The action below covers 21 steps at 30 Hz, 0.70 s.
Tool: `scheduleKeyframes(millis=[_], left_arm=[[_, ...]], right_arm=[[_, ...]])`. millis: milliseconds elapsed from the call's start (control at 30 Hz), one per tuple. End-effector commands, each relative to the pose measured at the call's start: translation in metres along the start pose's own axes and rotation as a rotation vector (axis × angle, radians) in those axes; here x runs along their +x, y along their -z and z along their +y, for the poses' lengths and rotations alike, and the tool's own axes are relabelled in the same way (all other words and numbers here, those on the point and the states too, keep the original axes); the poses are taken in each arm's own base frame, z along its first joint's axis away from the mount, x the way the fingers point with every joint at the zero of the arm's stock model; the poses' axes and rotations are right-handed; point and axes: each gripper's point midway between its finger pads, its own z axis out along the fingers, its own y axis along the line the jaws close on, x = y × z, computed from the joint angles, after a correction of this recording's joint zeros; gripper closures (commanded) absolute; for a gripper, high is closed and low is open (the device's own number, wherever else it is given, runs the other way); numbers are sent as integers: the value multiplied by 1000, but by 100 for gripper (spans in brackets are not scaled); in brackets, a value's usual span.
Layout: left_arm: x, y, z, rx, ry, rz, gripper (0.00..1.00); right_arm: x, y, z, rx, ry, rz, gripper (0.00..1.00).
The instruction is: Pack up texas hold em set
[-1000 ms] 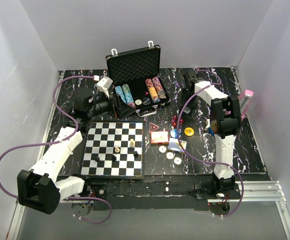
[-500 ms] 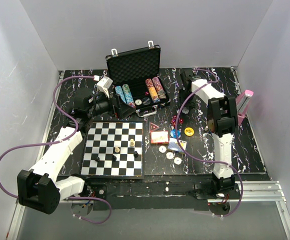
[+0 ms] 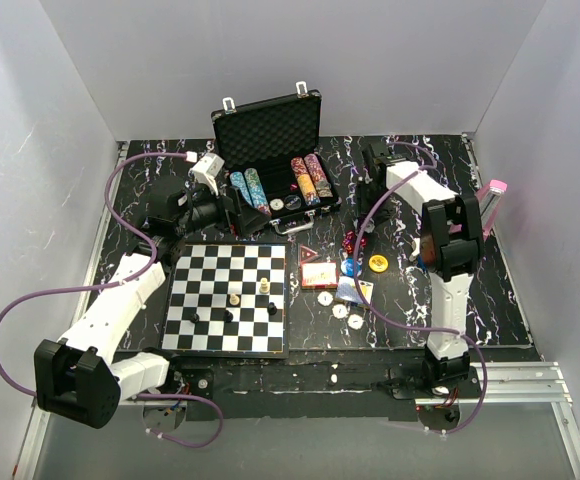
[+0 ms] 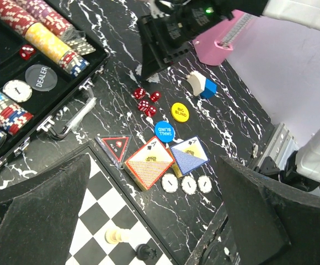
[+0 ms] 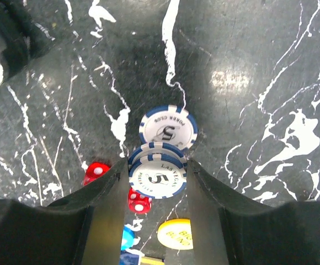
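Observation:
The black briefcase stands open at the back, with chip rows in its foam. In front of it lie red dice, two blind buttons, a red card deck, a blue card deck and three white chips. My right gripper is right of the case, shut on a small stack of blue-and-white chips. One more such chip lies flat just beyond it. My left gripper hangs wide open and holds nothing, above the chessboard's far corner.
A chessboard with several pieces fills the near left of the table. A pink metronome stands against the right wall. A triangular all-in marker lies by the board's corner. A dealer button sits inside the case.
The right gripper's jaws have narrowed a little onto the chip stack, and the right arm has shifted slightly. The left arm has not moved.

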Motion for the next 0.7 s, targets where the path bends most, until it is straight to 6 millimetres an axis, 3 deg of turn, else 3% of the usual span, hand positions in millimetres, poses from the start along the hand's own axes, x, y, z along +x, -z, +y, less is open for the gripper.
scheduleKeyframes(millis=[0, 233, 467, 667], left_arm=[[-15, 3, 7, -82, 32, -30, 2], [4, -10, 25, -136, 199, 9, 2], [30, -39, 33, -73, 429, 84, 2], [49, -61, 40, -24, 565, 179, 2]], right_arm=[[-9, 36, 12, -60, 9, -84, 99], [7, 59, 23, -90, 49, -113, 99], [36, 94, 68, -174, 301, -203, 99], [70, 122, 119, -333, 507, -227, 99]])
